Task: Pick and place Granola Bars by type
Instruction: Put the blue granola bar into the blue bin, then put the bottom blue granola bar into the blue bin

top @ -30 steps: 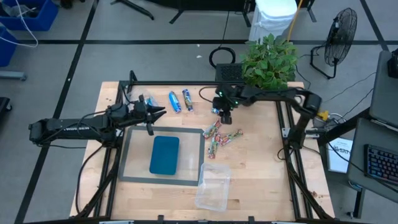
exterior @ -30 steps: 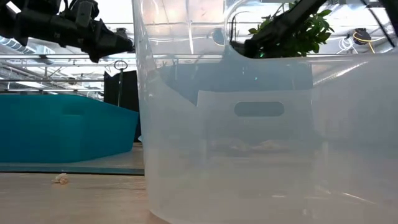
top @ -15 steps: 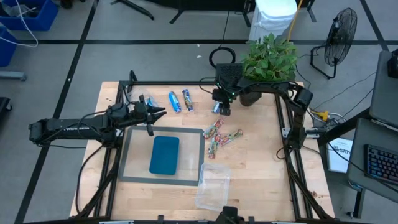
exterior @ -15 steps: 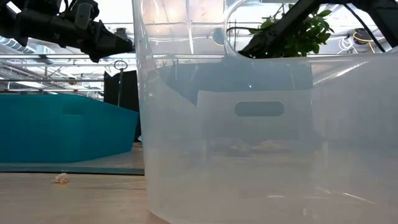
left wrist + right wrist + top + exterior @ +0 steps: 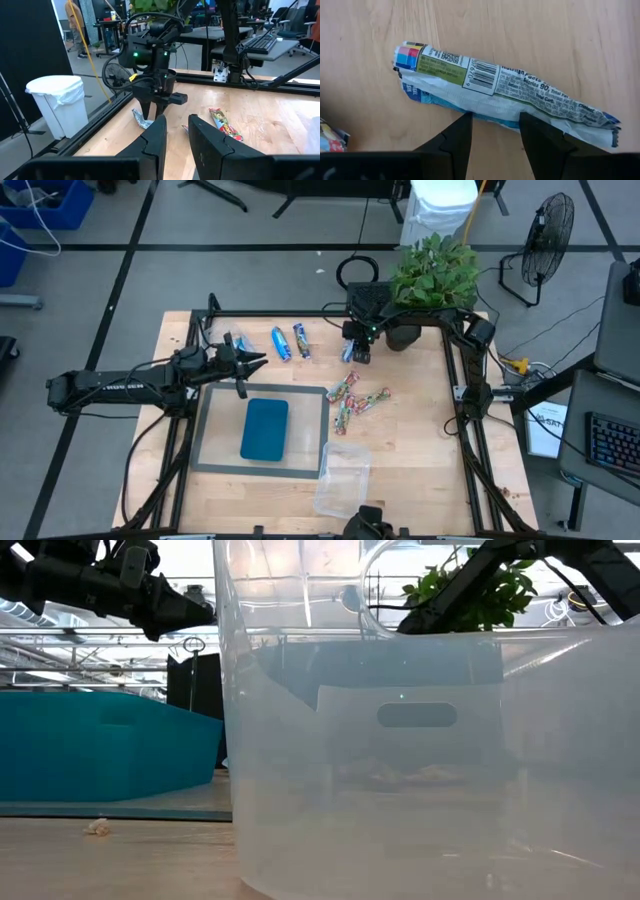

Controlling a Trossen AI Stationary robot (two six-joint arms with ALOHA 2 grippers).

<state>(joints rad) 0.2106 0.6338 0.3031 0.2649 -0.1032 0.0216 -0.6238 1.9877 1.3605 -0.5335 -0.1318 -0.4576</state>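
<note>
At the far edge of the table, near the potted plant [image 5: 432,275], my right gripper [image 5: 360,356] hangs over a single blue-and-white granola bar [image 5: 495,90], its fingers apart and holding nothing. Over the last second I have swung this arm back from the heap of red-green multicoloured bars [image 5: 356,400] in the middle of the table toward that lone bar at the back, so I judge I am lining up a pick of a different type, not yet closed on it. My left gripper [image 5: 248,362] has not moved; it waits above the table just behind the grey mat [image 5: 208,430], beside two blue bars [image 5: 291,341], its fingers a little apart and empty. The right wrist view alone shows the bar's barcode and nutrition print, lying flat on the wood between my two fingertips. The left wrist view alone shows the right gripper from the side, pointing down, its tips just above the bar. The high view alone gives the whole layout: teal tray [image 5: 265,429] on the mat, clear tub [image 5: 341,478] beside it. In the low view that tub [image 5: 420,740] fills the picture and hides the bars.
</note>
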